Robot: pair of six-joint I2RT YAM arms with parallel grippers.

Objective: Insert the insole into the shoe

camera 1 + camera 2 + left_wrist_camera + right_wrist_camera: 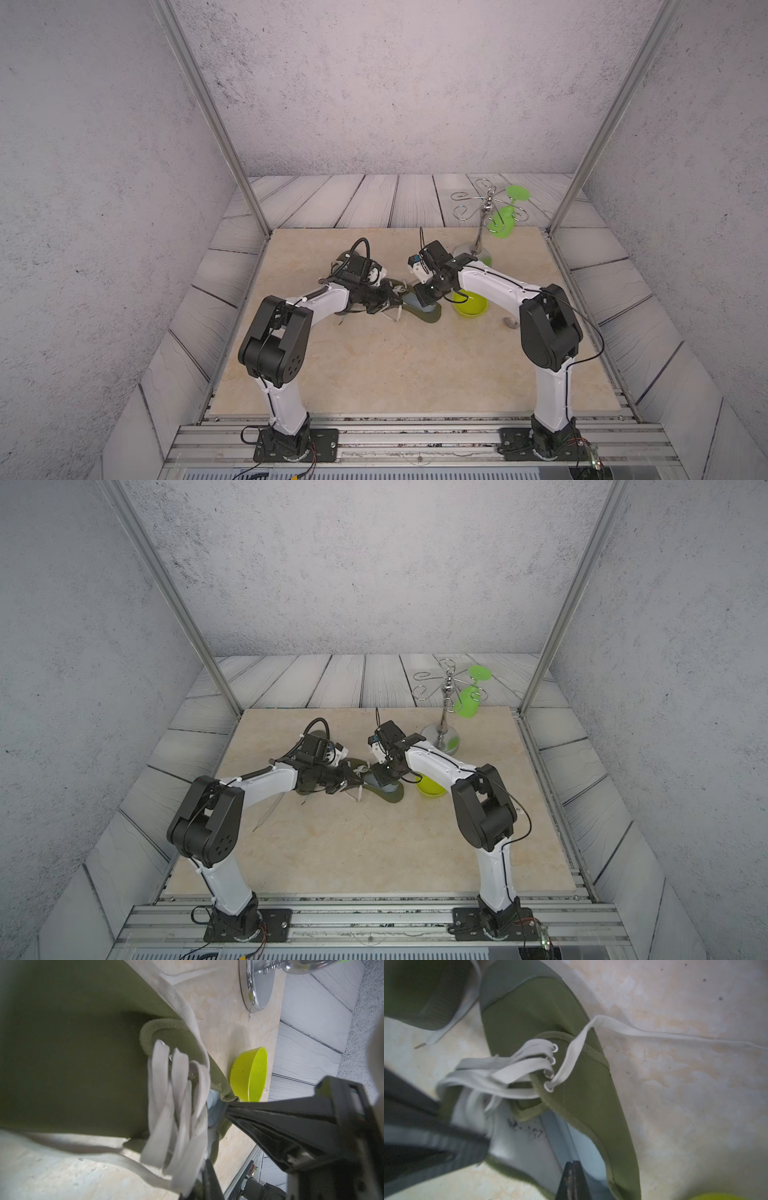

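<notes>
Olive shoe (pixel 431 319) lying on the table (pixel 374 365) at mid-frame in both top views, laces (pixel 500 1076) loose, with the pale blue insole (pixel 584 1147) lodged inside its opening. Left gripper (pixel 392 302): jaws pressed together on the shoe's side wall by the laces. Right gripper (pixel 573 1165), at lower centre of the right wrist view: jaws pressed together on nothing, tip down in the opening against the insole; a yellow-green bowl (pixel 471 309) sits just right of the shoe.
</notes>
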